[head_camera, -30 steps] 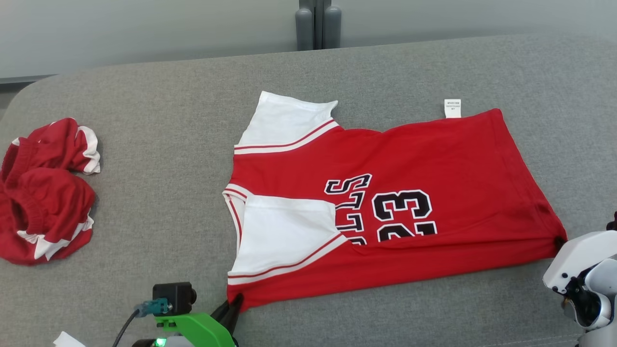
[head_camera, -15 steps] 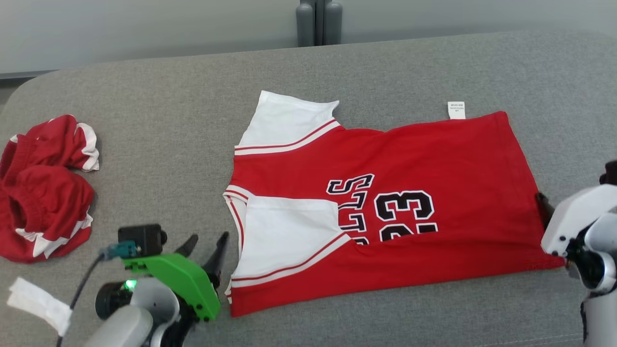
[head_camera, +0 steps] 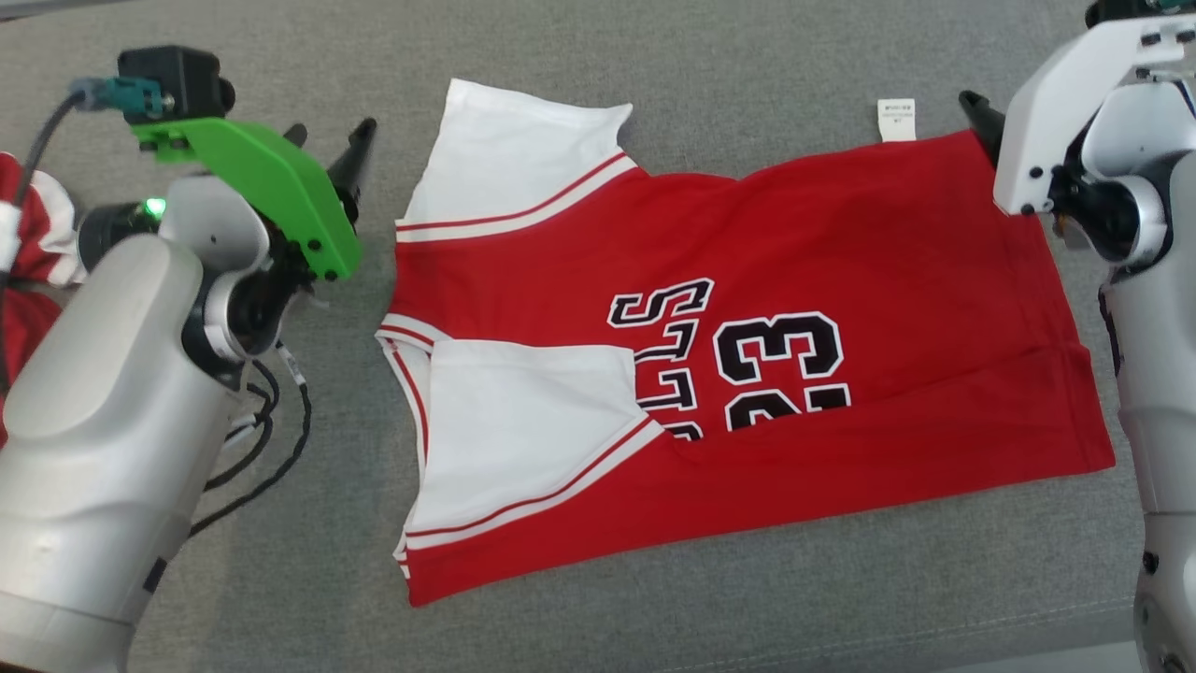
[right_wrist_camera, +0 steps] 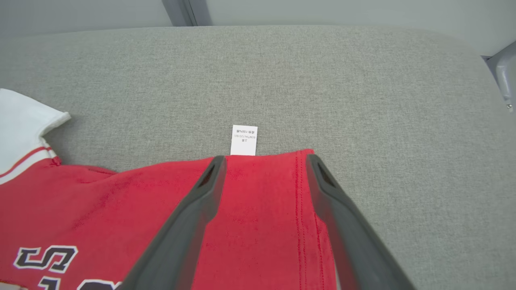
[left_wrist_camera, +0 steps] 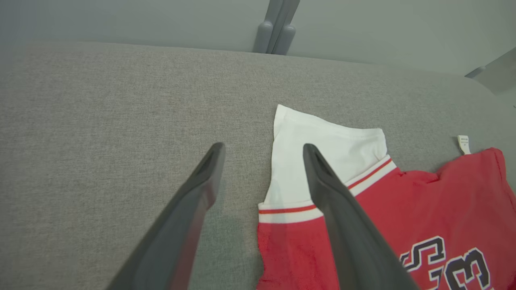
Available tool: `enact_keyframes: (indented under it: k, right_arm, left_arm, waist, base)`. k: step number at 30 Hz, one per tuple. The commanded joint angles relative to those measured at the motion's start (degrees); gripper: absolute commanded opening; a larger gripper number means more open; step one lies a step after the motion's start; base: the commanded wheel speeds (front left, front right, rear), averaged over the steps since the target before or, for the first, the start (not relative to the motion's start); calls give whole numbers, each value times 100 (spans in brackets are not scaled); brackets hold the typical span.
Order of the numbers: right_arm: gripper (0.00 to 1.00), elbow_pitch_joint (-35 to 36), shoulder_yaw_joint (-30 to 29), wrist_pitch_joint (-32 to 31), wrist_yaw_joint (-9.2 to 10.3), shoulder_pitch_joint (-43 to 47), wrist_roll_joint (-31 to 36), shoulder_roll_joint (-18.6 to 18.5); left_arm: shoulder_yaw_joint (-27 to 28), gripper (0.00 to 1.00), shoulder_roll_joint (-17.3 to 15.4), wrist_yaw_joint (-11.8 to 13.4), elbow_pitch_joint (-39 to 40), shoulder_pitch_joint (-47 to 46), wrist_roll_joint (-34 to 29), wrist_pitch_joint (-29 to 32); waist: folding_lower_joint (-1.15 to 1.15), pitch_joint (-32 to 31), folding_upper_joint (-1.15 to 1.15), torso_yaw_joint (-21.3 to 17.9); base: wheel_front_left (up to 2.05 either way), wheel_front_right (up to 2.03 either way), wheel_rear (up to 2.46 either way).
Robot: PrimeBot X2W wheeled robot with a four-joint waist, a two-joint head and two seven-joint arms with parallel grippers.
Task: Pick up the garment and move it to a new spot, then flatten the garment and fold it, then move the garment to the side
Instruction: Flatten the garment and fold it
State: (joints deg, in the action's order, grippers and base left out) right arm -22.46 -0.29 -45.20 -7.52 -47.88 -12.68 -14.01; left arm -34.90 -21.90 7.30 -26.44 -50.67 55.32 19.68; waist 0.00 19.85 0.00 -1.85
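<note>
Left gripper (left_wrist_camera: 263,147) spread, empty, beside the white sleeve (left_wrist_camera: 322,141) of the garment (head_camera: 841,243); right gripper (right_wrist_camera: 265,158) spread over the hem corner (right_wrist_camera: 300,165), both toward the far edge of the cushion (head_camera: 747,56); looks set for folding.

A red jersey (head_camera: 841,243) with white sleeves and a black "23" lies flat on the grey fabric surface (head_camera: 710,47), collar to the left. Its near long edge is apparently folded over the lettering, and a white label (head_camera: 896,120) juts from the far edge.
</note>
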Motion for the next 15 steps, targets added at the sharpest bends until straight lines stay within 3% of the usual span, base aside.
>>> enact_keyframes:
  k: [1,8,15]
  right_arm:
    - [100,-151,112,64,6,-240,-47,-40]
    - [100,-763,611,501,6,-991,-261,-130]
    - [100,-1138,883,832,6,-1294,-404,-185]
  left_arm:
    - [-9,100,30,-74,-149,-264,-84,49]
    - [-247,100,76,-277,-898,-1122,-356,303]
    - [-569,100,198,-282,-1387,-1625,-755,383]
  waist:
    - [0,658,0,-358]
    - [0,1131,0,-583]
    - [0,1305,0,-713]
  base:
    - [0,0,0]
    - [0,0,0]
    - [0,0,0]
